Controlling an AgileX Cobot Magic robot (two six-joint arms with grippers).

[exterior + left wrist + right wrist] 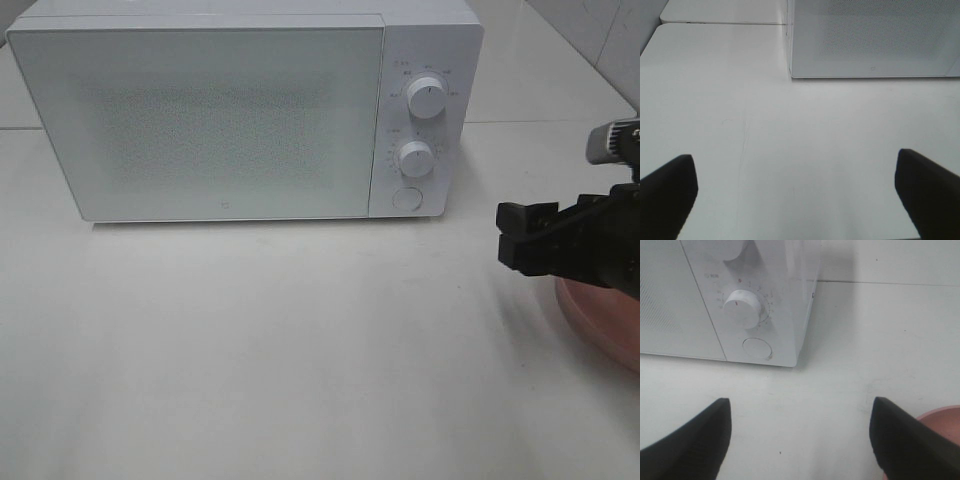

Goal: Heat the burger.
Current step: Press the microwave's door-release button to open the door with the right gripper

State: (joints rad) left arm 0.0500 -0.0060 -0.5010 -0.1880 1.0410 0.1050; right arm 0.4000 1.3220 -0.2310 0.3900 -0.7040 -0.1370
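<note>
Burger shows in none of the views, so I cannot tell where it is. The white microwave (220, 110) stands far on the table (300, 360) with its door shut. The right gripper (512, 236) hangs at the right, over the pink plate (600, 320), spread wide and empty. The left gripper (795, 159), also released and empty, hangs over bare table in front of the microwave's left corner.

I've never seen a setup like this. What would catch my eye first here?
First, the big white microwave at the back of the pale table, its door shut, with two knobs and a round button down its right side. Next, the black right gripper reaching in from the right edge, jaws open and empty, over a pink plate. No burger is in view.
</note>
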